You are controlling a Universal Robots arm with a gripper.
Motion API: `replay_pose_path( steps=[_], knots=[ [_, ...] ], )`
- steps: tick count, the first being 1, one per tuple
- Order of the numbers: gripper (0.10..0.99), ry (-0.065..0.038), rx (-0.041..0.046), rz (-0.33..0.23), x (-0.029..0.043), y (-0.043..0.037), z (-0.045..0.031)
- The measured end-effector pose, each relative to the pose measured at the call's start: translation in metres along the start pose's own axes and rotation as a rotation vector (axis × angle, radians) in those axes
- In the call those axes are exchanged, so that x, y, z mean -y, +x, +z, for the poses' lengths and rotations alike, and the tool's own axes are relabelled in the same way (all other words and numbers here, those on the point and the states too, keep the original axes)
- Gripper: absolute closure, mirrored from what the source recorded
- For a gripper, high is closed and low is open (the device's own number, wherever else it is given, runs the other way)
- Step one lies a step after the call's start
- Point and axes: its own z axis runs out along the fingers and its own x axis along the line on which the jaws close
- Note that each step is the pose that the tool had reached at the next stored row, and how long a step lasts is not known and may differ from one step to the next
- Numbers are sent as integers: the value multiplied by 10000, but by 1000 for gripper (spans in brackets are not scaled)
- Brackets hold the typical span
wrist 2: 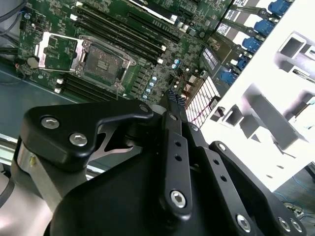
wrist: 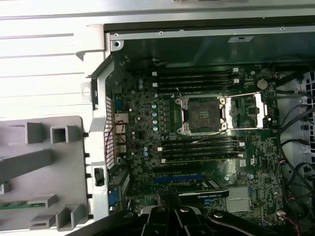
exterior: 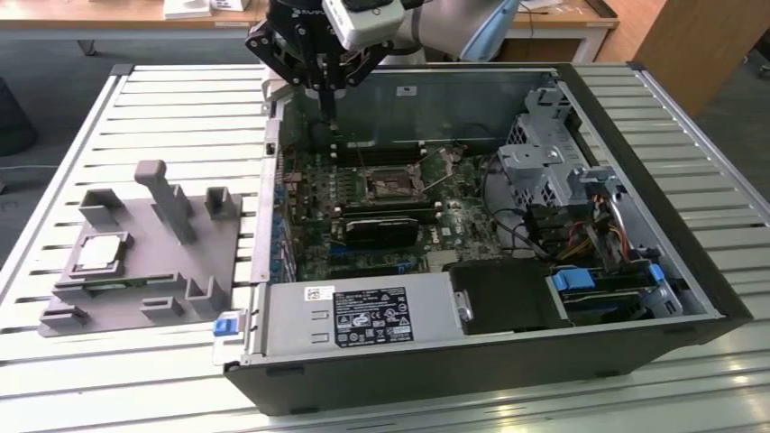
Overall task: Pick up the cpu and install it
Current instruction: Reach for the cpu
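Above the open computer case (exterior: pixel 481 90), the pincer (exterior: pixel 326 108) hangs with fingers pressed together, holding nothing. The cpu (exterior: pixel 99 253) lies flat on the grey fixture (exterior: pixel 169 263) on the counter (exterior: pixel 72 135), well apart from the motherboard socket (exterior: pixel 392 186).

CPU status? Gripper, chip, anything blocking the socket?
Gripper shut, empty, above the motherboard. Cpu on the grey fixture, untouched. Socket open, bare, unobstructed.
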Motion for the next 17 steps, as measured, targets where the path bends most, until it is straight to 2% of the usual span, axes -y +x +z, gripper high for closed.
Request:
replay_pose_path(
  steps=[17],
  knots=[
    [980,0,-11,1,5,47,22]
  ],
)
